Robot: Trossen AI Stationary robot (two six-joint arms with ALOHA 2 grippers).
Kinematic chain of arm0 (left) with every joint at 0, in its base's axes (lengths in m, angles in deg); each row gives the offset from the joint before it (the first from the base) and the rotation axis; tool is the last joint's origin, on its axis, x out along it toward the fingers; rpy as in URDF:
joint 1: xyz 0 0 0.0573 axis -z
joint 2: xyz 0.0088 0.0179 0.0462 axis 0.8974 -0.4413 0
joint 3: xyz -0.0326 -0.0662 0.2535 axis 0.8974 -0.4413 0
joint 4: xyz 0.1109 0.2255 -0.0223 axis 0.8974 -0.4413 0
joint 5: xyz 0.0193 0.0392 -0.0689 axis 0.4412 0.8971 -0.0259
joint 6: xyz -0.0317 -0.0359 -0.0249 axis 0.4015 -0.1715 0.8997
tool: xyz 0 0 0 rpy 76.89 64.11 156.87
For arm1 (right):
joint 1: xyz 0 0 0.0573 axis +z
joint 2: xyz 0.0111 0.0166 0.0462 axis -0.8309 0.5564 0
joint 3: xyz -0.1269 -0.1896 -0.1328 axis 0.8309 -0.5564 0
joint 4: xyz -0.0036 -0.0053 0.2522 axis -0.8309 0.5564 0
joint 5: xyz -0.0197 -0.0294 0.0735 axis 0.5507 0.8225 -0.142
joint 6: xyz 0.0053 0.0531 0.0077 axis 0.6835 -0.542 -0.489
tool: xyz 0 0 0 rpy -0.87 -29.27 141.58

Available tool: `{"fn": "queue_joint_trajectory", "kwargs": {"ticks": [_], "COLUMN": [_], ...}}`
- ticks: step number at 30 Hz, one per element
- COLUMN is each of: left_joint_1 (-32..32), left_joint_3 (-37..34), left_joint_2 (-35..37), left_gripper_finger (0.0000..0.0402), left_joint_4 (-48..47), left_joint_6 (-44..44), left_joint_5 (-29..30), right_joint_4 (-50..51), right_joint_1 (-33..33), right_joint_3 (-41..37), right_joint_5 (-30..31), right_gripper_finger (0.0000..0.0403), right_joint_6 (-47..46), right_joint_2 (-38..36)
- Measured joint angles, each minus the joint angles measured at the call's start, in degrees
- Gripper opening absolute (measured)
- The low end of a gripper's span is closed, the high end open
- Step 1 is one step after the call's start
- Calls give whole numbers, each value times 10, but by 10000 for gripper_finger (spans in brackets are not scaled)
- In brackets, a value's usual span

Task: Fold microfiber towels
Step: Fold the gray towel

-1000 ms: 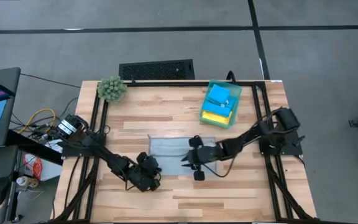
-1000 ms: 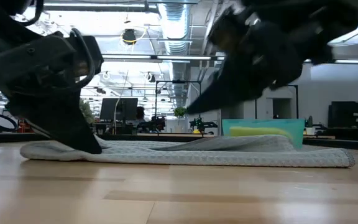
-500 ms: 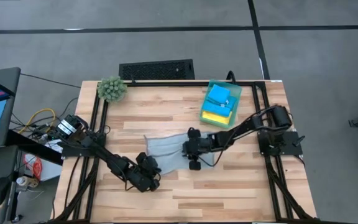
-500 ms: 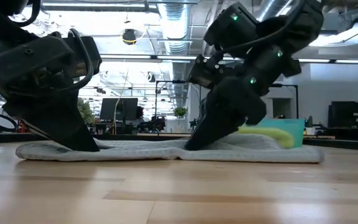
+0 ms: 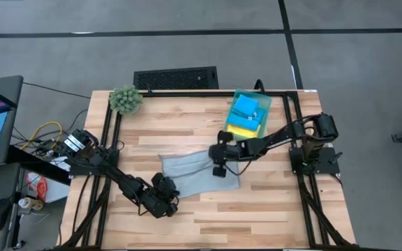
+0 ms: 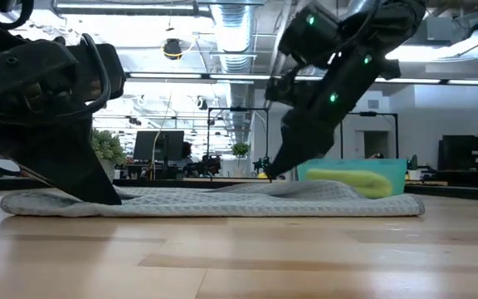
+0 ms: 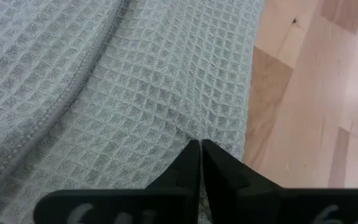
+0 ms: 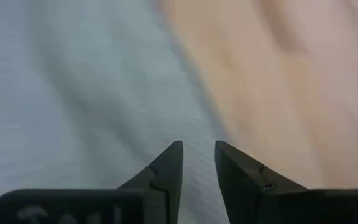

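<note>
A pale grey waffle-weave towel (image 5: 194, 174) lies slantwise on the middle of the wooden table (image 5: 187, 132). My left gripper (image 5: 169, 191) is shut at the towel's near left corner. In its wrist view the fingertips (image 7: 199, 144) meet on the cloth (image 7: 135, 74). My right gripper (image 5: 218, 166) stands at the towel's far right part. Its fingers are a little apart (image 8: 199, 148) over the cloth beside the bare wood. A blue towel (image 5: 247, 106) and a yellow towel (image 5: 241, 130) lie folded in the green bin (image 5: 264, 115). My left gripper is shut on the grey towel close to its near left edge (image 7: 219, 127). It comes slanting down from the near left. The cloth puckers slightly toward the fingertips, and the rest lies on the table with a raised fold across it. My right gripper slants down from the right. Its fingertips (image 6: 272, 173) meet the towel's top where the cloth humps up a little (image 6: 256, 186). I see no cloth between the parted fingers.
The green bin stands at the far right, close behind the right gripper. A fuzzy green plant (image 5: 125, 100) sits at the far left corner. A black grille (image 5: 175, 78) lies beyond the far edge. Bare wood lies along the near edge.
My right gripper has gone toward the far edge across the towel and has tipped. The towel has turned from square to slantwise. Its right end has drawn in and its left end has slid toward the table's left edge.
</note>
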Motion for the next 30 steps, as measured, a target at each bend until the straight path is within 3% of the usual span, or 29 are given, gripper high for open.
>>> {"fn": "queue_joint_trajectory", "kwargs": {"ticks": [4,8,18,25,30], "left_joint_1": [5,6,6,8,8], "left_joint_3": [0,0,0,0,0], "left_joint_2": [0,0,0,0,0], "left_gripper_finger": [4,4,4,4,4], "left_joint_4": [2,2,2,0,1], "left_joint_6": [1,1,1,3,9], "left_joint_5": [-2,-2,-4,-5,-6], "right_joint_4": [-47,-64,-58,-44,-17], "right_joint_1": [23,47,16,-33,-76], "right_joint_3": [0,1,2,0,0], "right_joint_5": [-126,-138,-87,-81,-15], "right_gripper_finger": [118,118,118,118,118], "right_joint_6": [60,95,94,93,43], "right_joint_2": [-2,4,56,35,33]}}
